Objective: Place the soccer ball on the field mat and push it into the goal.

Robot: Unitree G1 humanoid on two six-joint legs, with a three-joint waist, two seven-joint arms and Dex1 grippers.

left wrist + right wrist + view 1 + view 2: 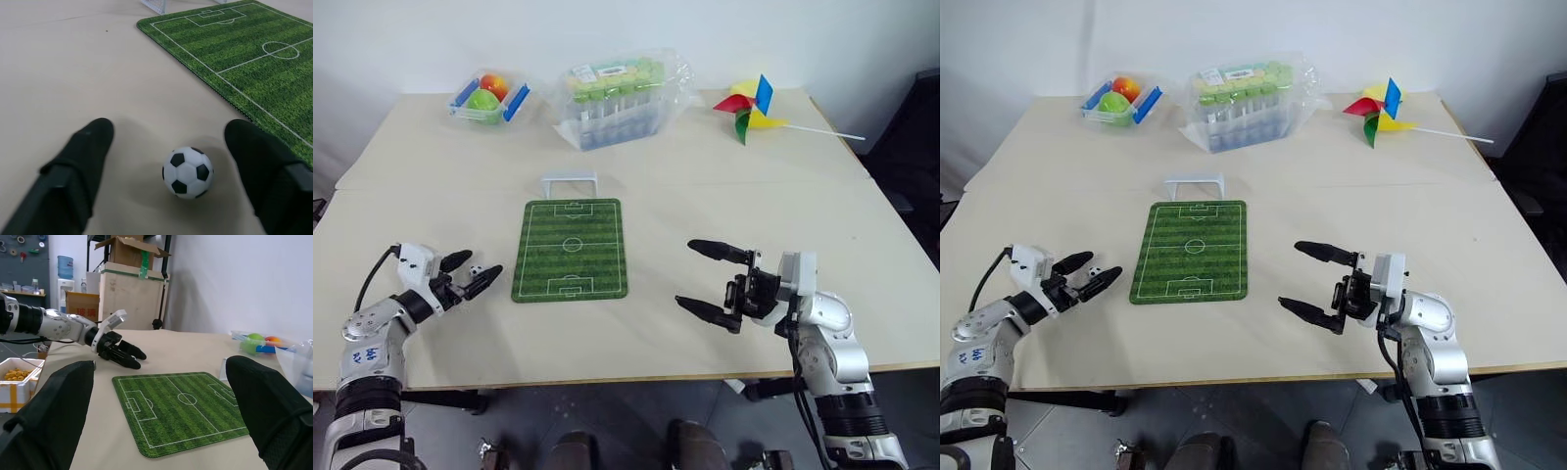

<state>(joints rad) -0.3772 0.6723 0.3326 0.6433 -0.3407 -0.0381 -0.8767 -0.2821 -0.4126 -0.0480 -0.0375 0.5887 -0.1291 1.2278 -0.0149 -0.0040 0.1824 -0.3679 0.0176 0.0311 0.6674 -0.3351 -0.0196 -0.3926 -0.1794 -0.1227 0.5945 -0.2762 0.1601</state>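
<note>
The soccer ball (188, 172), white with black patches, rests on the beige table just left of the field mat (571, 249). My left gripper (481, 266) lies low at the table and is open. Its fingers (85, 152) stand on either side of the ball with a gap on each side. The green striped mat lies flat in the middle of the table, with the small white goal (570, 182) at its far end. My right gripper (685, 273) hovers right of the mat, pointing toward it, open and empty.
Along the far edge of the table stand a clear box of fruit (489, 98), a clear plastic package of tubes (622, 98) and a coloured pinwheel (751, 110). Both arms are close to the table's front edge (607, 377).
</note>
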